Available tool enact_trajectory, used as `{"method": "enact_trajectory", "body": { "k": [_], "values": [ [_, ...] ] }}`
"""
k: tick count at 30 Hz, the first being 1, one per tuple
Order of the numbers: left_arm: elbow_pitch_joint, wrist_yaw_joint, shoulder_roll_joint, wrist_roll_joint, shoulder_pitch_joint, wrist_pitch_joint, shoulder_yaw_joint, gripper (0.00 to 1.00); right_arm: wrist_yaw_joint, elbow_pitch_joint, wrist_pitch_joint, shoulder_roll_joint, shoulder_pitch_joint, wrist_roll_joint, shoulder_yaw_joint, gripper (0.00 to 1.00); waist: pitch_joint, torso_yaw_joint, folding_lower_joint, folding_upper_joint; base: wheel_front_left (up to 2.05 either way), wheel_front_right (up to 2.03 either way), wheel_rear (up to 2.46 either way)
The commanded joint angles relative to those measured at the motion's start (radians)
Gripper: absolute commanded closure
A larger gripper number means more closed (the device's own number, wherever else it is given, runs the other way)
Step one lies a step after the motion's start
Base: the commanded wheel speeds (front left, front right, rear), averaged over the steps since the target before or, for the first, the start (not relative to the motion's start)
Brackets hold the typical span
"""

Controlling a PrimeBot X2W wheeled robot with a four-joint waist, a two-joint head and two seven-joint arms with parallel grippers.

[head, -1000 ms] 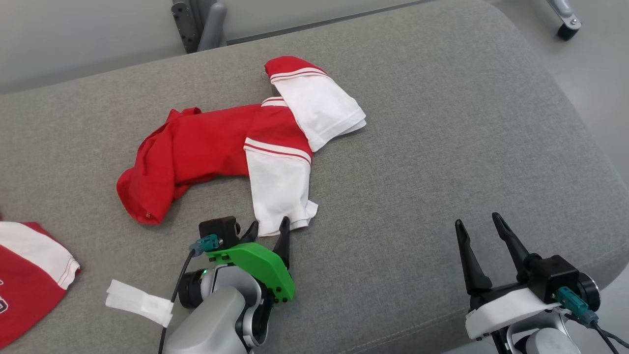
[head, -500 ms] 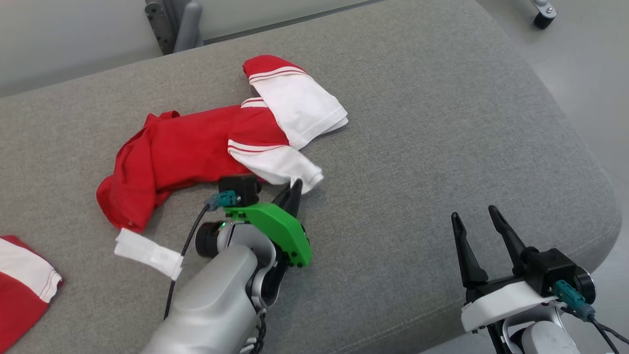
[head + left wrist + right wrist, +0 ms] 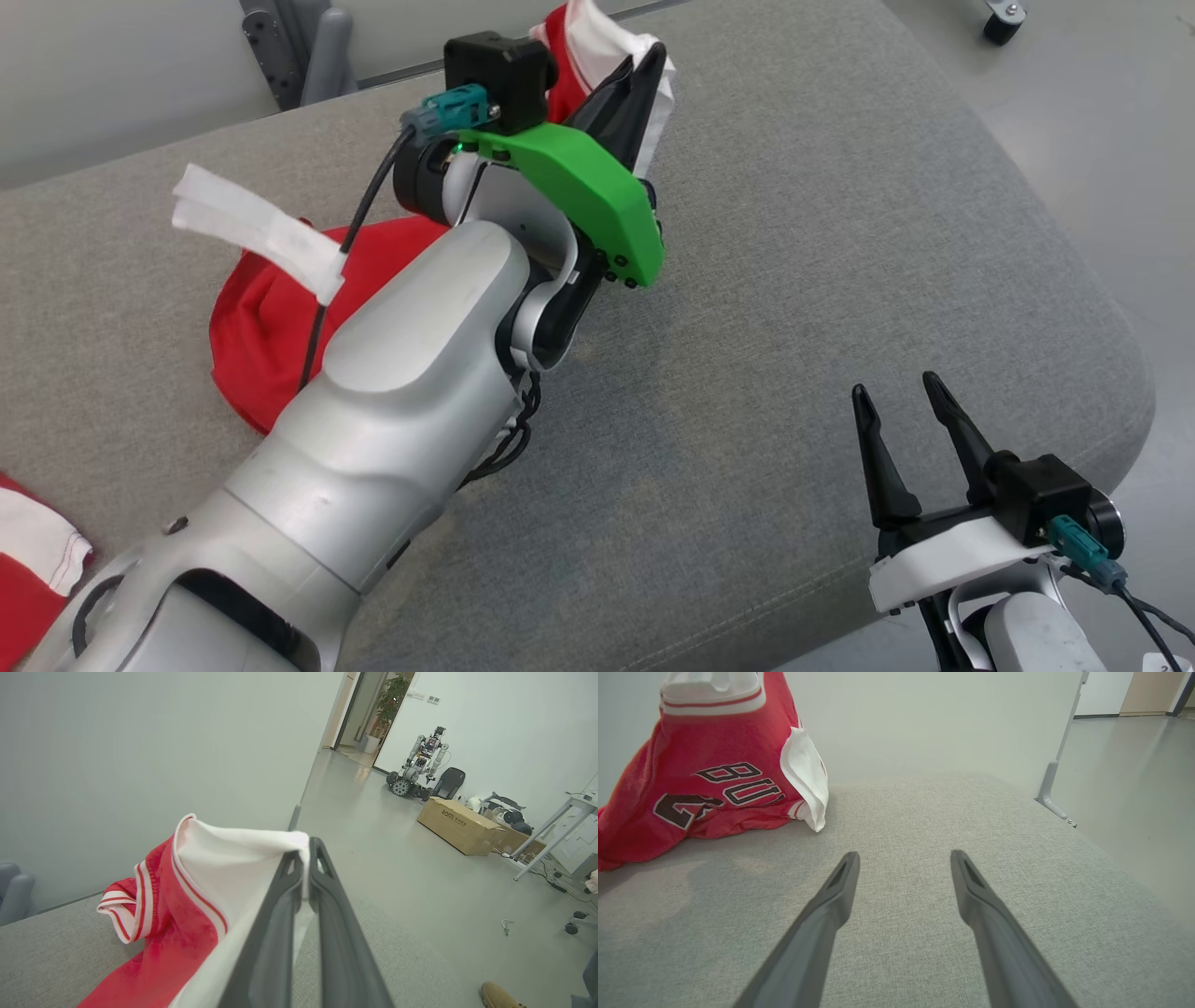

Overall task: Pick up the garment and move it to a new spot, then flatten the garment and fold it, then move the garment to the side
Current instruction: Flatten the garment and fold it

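While the left gripper is clamped tight on a white sleeve end of the red-and-white garment, it's holding that bit up in the air over the far side of the grey cushion. So the shirt hangs down from the fingers like a little tent, with its red lower part resting on the fabric under the pale forearm. From the left wrist view the gripper has both dark fingers pressed together, white cloth is caught between them near the tips, and the garment drapes off to the left with its red-and-white striped trim showing. Over on the right wrist view the garment sits at the upper left, rising out of the top of the frame, red with black outlined lettering on it and a white flap hanging at its right edge. The right gripper is parked low by the near right corner of the cushion, fingers spread wide with nothing between them, well apart from the shirt. Its own camera shows the same gripper pointing along bare grey fabric. Other bits: a second red-and-white piece lies at the lower left edge of the head view, and a white tape tag is wrapped on the left arm's cable. Off on the floor there's a cardboard box, a wheeled robot by the wall and a tan shoe in the corner.
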Motion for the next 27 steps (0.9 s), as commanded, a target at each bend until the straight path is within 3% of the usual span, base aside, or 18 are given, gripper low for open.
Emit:
{"method": "enact_trajectory", "body": {
  "k": [1, 8, 16, 24, 25, 27],
  "values": [
    [-0.005, 0.005, 0.004, -0.003, -0.022, 0.008, -0.015, 1.0, -0.001, -0.001, -0.003, 0.001, -0.006, 0.006, -0.001, 0.0, 0.003, -0.009, 0.0, -0.0001, 0.0, 0.0, 0.0],
    [-0.06, 0.002, 0.004, -0.043, -0.056, 0.055, -0.147, 1.0, -0.001, 0.001, -0.003, 0.004, -0.011, 0.014, -0.004, 0.0, 0.016, -0.04, 0.0, -0.0001, 0.0, 0.0, 0.0],
    [-0.117, 0.023, 0.005, -0.123, 0.109, 0.077, -0.345, 1.0, -0.001, -0.002, -0.003, 0.007, -0.013, 0.023, 0.003, 0.0, 0.052, -0.063, 0.0, -0.0001, 0.0, 0.0, 0.0],
    [-0.063, -0.018, 0.005, -0.088, 0.214, 0.044, -0.392, 1.0, -0.001, 0.0, -0.003, 0.007, -0.037, 0.027, 0.01, 0.0, 0.085, -0.076, 0.0, -0.0001, 0.0, 0.0, 0.0],
    [-0.064, -0.021, 0.005, -0.087, 0.221, 0.034, -0.393, 0.91, -0.001, 0.001, -0.003, 0.007, -0.038, 0.024, 0.009, 0.0, 0.086, -0.075, 0.0, -0.0001, 0.0, 0.0, 0.0],
    [-0.069, -0.017, 0.005, -0.092, 0.23, 0.014, -0.394, 0.0, -0.001, 0.002, -0.003, 0.007, -0.036, 0.02, 0.004, 0.0, 0.088, -0.068, 0.0, -0.0001, 0.0, 0.0, 0.0]
  ]
}}
